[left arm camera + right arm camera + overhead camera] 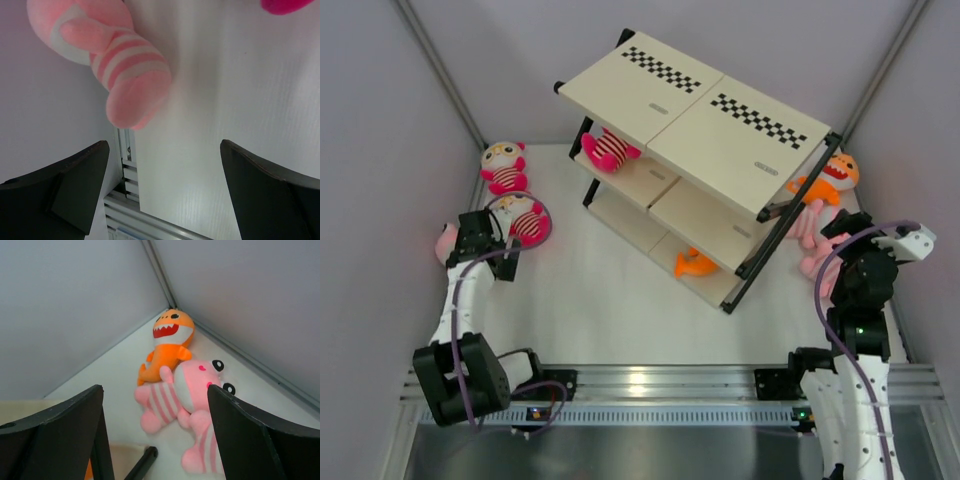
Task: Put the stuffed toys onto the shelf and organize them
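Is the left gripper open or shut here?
Open. The left gripper has its fingers far apart with nothing between them; the pale-pink toy lies beyond the tips, untouched.

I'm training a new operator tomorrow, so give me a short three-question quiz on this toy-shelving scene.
1. True or false: the left fingers are closed on a toy.
2. Multiple choice: in the right wrist view, what lies right beside the orange toy? A) a pale-pink striped toy; B) a blue ball; C) a green box.
3. Count: in the top view, how many toys already sit on the shelf?

Key:
1. False; they stand wide apart with nothing between them.
2. A.
3. Two: a hot-pink one on the middle tier and an orange one lower down.
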You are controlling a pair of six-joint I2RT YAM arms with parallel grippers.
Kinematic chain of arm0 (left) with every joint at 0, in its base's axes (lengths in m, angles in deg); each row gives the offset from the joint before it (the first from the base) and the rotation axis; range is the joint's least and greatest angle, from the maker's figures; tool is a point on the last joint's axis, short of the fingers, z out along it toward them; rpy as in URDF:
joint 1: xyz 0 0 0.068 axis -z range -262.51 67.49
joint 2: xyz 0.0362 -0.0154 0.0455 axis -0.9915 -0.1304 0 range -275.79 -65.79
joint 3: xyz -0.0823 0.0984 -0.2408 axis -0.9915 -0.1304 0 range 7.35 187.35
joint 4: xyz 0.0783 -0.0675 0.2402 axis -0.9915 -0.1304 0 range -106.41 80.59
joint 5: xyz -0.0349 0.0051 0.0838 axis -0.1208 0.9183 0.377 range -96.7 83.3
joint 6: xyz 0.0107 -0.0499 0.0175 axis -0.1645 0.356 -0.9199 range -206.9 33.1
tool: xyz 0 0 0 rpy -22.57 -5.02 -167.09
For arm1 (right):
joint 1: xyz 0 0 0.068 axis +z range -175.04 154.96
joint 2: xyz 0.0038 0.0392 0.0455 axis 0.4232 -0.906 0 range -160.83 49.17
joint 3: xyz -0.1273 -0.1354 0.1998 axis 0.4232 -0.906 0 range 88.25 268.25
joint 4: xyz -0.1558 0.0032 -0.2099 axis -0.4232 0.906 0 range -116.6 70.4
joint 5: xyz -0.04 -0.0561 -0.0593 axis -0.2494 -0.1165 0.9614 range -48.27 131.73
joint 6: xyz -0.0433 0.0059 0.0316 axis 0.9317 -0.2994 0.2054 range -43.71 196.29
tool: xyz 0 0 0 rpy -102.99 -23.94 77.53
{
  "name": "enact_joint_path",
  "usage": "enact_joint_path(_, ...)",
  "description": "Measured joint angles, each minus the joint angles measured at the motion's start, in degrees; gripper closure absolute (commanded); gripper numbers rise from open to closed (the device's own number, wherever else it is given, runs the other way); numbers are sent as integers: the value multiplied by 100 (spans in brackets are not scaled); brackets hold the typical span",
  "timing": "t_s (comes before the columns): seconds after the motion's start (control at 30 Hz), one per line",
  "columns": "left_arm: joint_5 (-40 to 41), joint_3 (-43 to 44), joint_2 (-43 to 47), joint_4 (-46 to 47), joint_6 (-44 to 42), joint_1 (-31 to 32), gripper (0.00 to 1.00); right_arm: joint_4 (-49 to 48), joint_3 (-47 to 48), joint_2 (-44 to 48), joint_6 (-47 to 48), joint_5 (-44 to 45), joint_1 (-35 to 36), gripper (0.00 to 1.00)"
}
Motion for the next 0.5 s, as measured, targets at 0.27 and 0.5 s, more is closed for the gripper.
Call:
enact_joint_path(0.27, -352, 509, -914, -146, -179, -979, 7, 358, 13, 0, 7, -175, 7, 15)
enact_joint_path(0.5, -1095, 911, -1512, -166, -297, -1482, 33, 437, 13, 0, 2, -203, 7, 15)
